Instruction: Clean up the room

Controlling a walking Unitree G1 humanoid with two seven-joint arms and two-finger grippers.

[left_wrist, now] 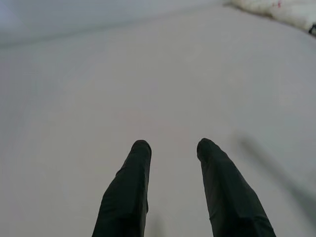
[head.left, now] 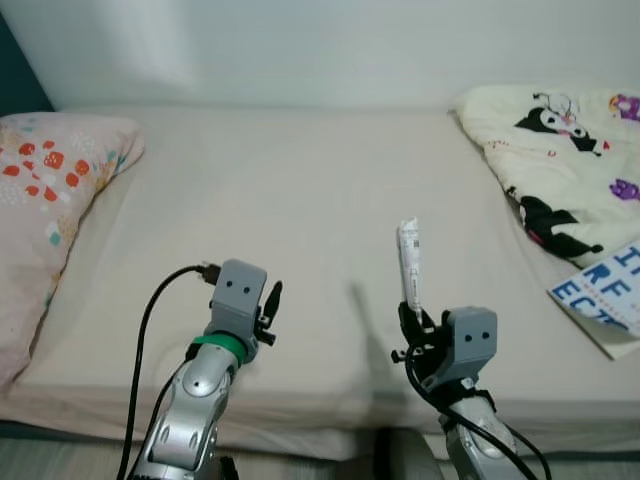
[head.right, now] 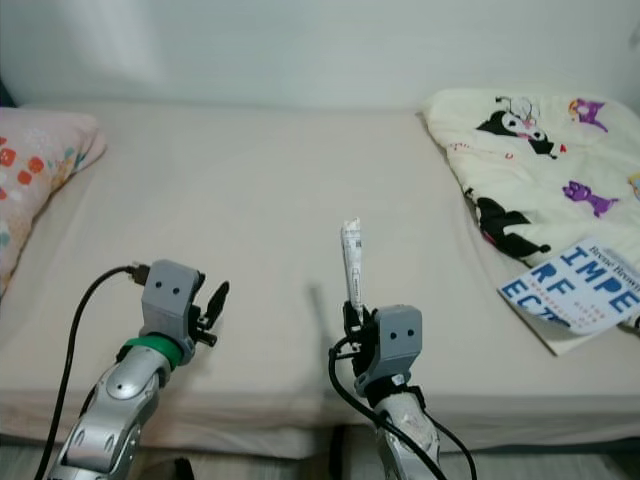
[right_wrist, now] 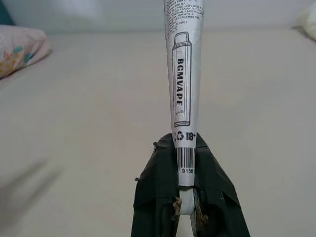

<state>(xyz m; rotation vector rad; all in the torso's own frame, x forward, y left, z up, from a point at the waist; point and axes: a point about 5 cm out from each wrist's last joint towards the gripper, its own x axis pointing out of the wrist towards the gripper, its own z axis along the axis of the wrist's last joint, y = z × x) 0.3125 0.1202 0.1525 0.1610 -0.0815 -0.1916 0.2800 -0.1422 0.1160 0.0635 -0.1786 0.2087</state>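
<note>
Our right gripper (head.left: 411,318) clamps a flattened wrapper (head.left: 409,265) upright above the bed (head.left: 300,200), near its front edge, lifted clear for carrying off, we judge; our left gripper (head.left: 272,300) hovers beside it, fingers parted, empty.

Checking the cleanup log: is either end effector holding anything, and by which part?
The right end effector grips a flattened white wrapper by its lower end, near the barcode. The left end effector is open and holds nothing.

Even, soft daylight; faint shadow streak on bed (head.left: 300,200) mid-frame; left wrist view hazy, slightly defocused
</note>
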